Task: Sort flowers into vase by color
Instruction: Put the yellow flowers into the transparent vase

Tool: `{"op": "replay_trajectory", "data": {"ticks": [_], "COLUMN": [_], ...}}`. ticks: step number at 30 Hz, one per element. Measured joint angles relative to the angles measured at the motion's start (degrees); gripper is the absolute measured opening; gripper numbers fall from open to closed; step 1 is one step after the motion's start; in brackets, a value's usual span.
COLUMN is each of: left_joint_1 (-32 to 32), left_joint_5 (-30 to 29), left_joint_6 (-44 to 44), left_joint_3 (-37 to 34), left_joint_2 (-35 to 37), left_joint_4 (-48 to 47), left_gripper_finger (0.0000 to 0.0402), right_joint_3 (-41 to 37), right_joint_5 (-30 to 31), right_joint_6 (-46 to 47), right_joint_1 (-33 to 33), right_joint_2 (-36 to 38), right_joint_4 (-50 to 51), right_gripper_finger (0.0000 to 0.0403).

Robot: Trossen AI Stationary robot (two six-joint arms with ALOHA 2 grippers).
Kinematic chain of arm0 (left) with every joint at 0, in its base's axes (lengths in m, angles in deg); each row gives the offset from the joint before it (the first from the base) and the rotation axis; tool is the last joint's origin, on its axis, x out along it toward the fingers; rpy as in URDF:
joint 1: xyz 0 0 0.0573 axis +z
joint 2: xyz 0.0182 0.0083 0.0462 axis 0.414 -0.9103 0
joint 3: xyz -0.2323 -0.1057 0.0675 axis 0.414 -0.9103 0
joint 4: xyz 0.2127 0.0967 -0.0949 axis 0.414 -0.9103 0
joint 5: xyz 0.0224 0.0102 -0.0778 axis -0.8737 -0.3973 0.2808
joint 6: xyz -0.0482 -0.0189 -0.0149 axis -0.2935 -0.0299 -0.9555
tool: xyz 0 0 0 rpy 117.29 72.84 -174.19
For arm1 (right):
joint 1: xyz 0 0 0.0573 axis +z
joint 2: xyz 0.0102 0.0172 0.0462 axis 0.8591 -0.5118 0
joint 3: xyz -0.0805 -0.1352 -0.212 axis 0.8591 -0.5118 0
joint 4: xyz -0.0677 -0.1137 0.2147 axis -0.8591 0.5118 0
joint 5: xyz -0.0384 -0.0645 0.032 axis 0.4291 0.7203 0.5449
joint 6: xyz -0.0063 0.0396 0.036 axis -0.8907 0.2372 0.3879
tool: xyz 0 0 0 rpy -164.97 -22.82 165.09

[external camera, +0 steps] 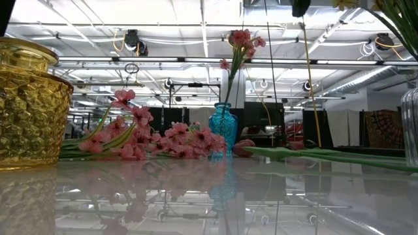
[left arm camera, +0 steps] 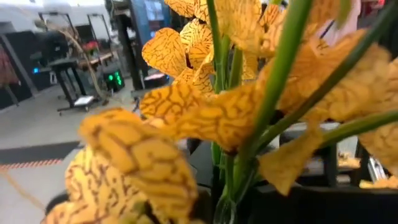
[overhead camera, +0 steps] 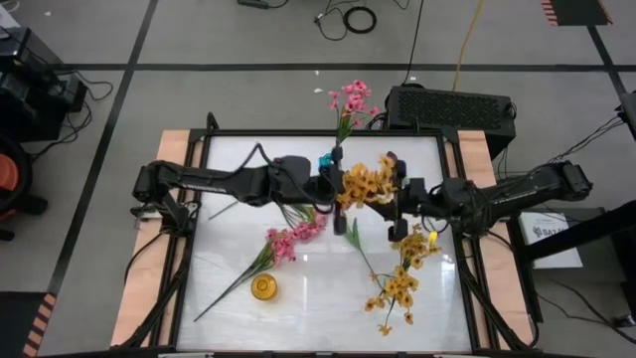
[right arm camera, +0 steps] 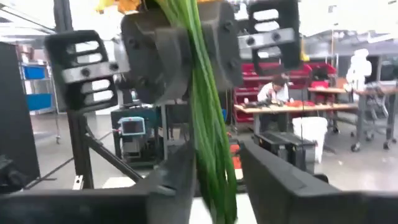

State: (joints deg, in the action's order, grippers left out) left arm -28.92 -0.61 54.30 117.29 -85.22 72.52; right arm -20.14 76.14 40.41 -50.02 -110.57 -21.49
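A yellow blossom spray [overhead camera: 364, 184] hangs above the table's middle, between my two grippers. My left gripper [right arm camera: 186, 62] comes in from the left and is shut on the spray's green stems. My right gripper [right arm camera: 214, 186] comes in from the right and is open, its fingers on either side of the same stems lower down. A blue vase [overhead camera: 328, 159] at the far edge holds one pink spray [overhead camera: 351, 99]. More pink sprays [overhead camera: 290, 239] lie flat left of centre. More yellow sprays [overhead camera: 399, 283] lie flat at the near right. A yellow vase [overhead camera: 263, 287] stands near the front. My left gripper pinches the bundle of green stems [right arm camera: 198, 93] between its two fingers, just under the yellow blossoms [left arm camera: 205, 118]. The fingers come level from the table's left and lie across the stems. The spray stands about upright, blossoms up, clear of the table. My right gripper has its fingers [right arm camera: 268, 180] apart beside the stems; I cannot tell whether they touch.
A long green leaf [external camera: 326, 154] lies on the glossy table at the right. A clear glass vessel [external camera: 410, 124] stands at the right edge of the low view. A black box [overhead camera: 449, 107] sits behind the table's far edge. A person sits at a bench [right arm camera: 273, 93] far off.
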Motion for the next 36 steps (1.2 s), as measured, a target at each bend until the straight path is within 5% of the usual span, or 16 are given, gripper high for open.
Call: {"op": "replay_trajectory", "data": {"ticks": [7,12,26,36], "left_joint_1": [3.08,4.51,4.61,4.44], "left_joint_5": [3.91,11.93,8.94,8.72], "left_joint_6": [-2.34,-3.13,-3.02,-2.71], "left_joint_3": [0.09,0.03,0.02,0.02], "left_joint_2": [3.65,3.5,3.54,3.54], "left_joint_4": [-8.83,-14.02,-18.21,-18.97], "left_gripper_finger": [0.0018,0.002,0.0021,0.0022], "right_joint_3": [0.49,6.58,10.86,10.86], "right_joint_5": [-0.31,-5.25,-6.77,-8.56], "right_joint_6": [5.19,6.38,3.88,3.05], "right_joint_1": [-2.86,-5.79,-6.23,-6.59], "right_joint_2": [7.54,6.34,-4.2,-6.77], "right_joint_4": [11.69,27.1,21.01,17.68], "right_gripper_finger": [0.0213,0.0241,0.0239,0.0181]}}
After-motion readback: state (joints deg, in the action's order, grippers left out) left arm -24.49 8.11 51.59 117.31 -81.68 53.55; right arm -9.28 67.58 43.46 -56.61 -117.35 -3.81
